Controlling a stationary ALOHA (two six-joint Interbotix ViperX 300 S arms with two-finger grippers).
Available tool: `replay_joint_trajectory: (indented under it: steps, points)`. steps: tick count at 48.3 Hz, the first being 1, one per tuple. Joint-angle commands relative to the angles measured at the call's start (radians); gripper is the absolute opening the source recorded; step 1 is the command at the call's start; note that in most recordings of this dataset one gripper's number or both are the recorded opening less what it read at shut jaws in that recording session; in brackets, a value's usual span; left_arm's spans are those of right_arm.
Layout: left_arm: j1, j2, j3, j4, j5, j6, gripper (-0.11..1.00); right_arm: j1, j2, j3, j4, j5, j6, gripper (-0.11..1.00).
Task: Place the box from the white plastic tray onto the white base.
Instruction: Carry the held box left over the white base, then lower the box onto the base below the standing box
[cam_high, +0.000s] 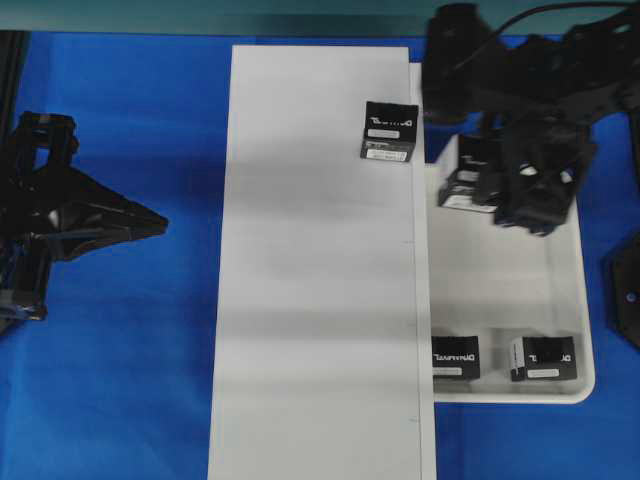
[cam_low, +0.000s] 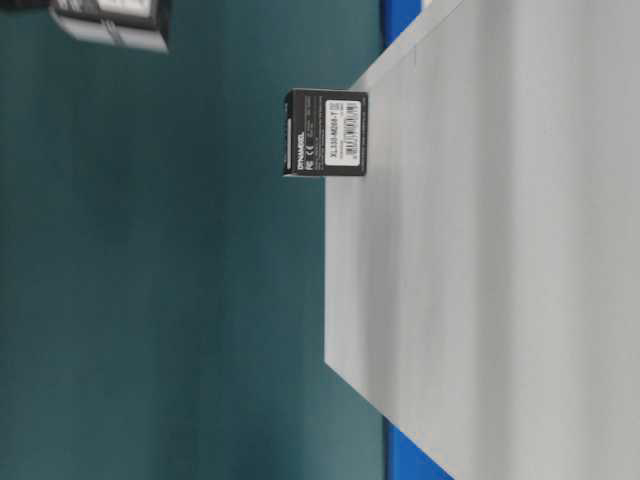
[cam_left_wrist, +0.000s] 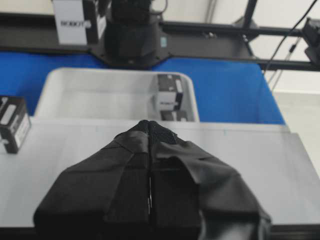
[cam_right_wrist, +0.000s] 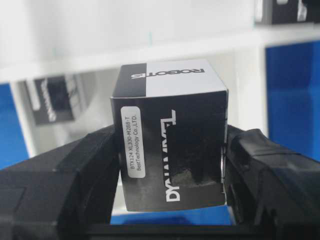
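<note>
My right gripper (cam_high: 482, 182) is shut on a black box (cam_right_wrist: 170, 150) with white lettering, one finger (cam_right_wrist: 85, 170) on each side. It holds the box (cam_high: 462, 188) in the air over the far end of the white plastic tray (cam_high: 520, 270). Another box (cam_high: 389, 131) stands on the white base (cam_high: 320, 280) near its far right corner and also shows in the table-level view (cam_low: 326, 132). My left gripper (cam_high: 160, 222) is shut and empty, over the blue table left of the base. Its closed tips (cam_left_wrist: 150, 122) point toward the tray (cam_left_wrist: 100, 90).
Two more black boxes (cam_high: 456, 356) (cam_high: 543, 357) sit at the near end of the tray. The tray lies against the right edge of the base. A black fixture (cam_high: 625, 290) stands right of the tray. Blue table surface (cam_high: 130, 380) surrounds everything.
</note>
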Motion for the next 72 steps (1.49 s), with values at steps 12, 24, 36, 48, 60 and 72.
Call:
replay_joint_trajectory:
  steps: [12, 24, 36, 48, 60, 72]
  points:
    - [-0.011, -0.002, -0.025, 0.003, -0.008, -0.002, -0.07, 0.023, 0.138, -0.018, -0.008, -0.1, -0.044, 0.6]
    - [-0.012, -0.005, -0.025, 0.003, -0.003, 0.0, -0.07, 0.031, 0.236, -0.018, -0.008, -0.15, -0.066, 0.6]
    - [-0.012, -0.006, -0.023, 0.003, -0.002, 0.0, -0.07, 0.031, 0.288, -0.008, -0.012, -0.221, -0.074, 0.6]
    - [-0.012, -0.006, -0.023, 0.003, -0.002, 0.0, -0.07, 0.031, 0.327, 0.008, -0.017, -0.256, -0.075, 0.6]
    - [-0.012, -0.006, -0.023, 0.003, -0.002, -0.002, -0.07, 0.031, 0.333, 0.041, -0.017, -0.275, -0.077, 0.6]
    - [-0.023, -0.006, -0.023, 0.003, 0.0, -0.002, -0.07, 0.031, 0.333, 0.051, -0.02, -0.298, -0.077, 0.6]
